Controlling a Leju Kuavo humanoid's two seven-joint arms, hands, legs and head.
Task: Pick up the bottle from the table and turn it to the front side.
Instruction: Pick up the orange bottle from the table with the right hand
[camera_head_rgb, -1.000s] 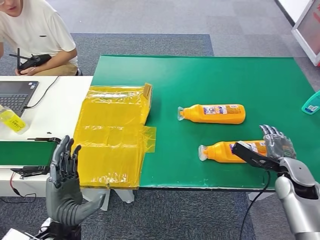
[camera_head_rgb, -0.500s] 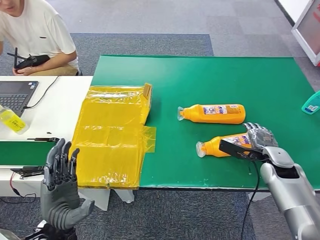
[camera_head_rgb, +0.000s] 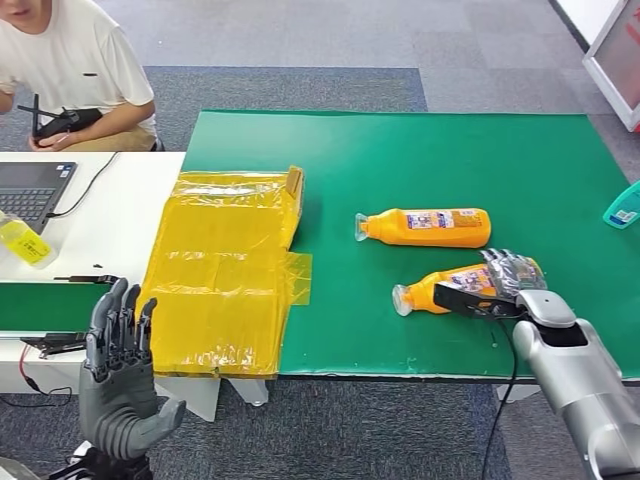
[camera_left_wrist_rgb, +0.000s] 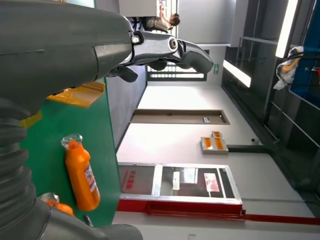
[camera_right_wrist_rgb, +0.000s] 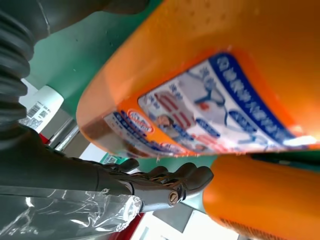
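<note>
Orange bottle (camera_head_rgb: 441, 288) lying, right hand (camera_head_rgb: 513, 272) cupping it

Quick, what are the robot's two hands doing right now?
Left hand: open, holding nothing.
Right hand: on the near orange bottle; grip cannot be told.

Two orange bottles (camera_head_rgb: 426, 227) (camera_head_rgb: 445, 291) with blue-and-white labels lie on the green worktop (camera_head_rgb: 453, 160); crinkled yellow wrapping (camera_head_rgb: 223, 270) covers its left end.

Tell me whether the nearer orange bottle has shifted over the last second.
Yes. The nearer bottle has tilted, its base swinging toward the far bottle, with the right robot hand on it.
</note>
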